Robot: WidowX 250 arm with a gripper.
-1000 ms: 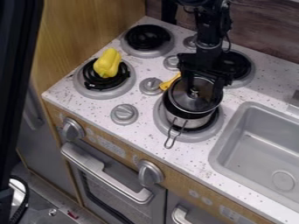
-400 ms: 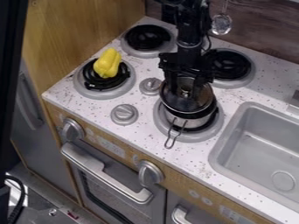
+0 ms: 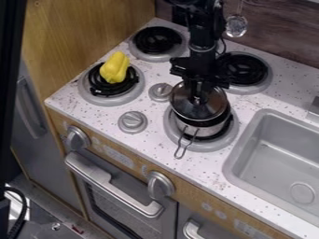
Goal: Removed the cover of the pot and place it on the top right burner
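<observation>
- Surface: speckled toy stove top. Sink at right; looks out of the way of a lift toward the back.
- Top right burner: the target, just behind the pot. A low carry could scrape the pot edge; releasing short or off-centre could leave the lid leaning on the ring.
- Lower right burner: pot sits on it.
- Pot: upright, wire handle toward the front. Could get dragged or tipped if the pull goes sideways before the lid is free, or if the rim catches.
- Lid: the task's thing. Dark see-through cover with shiny edge, at the pot's mouth, not on the target burner. Can't tell if fully seated or slightly raised. Might swing or tilt when lifted, since a single small grip point does little against rotation; a shallow grip could slip off and drop it.
- Hand: above the lid, pointing down. Fingers drawn in narrow, looks like they hold the lid by its knob. Next, presumably: straight up, then back to the target.
- Yellow pepper: on the lower left burner, well apart from the lid's likely path; low risk.
</observation>
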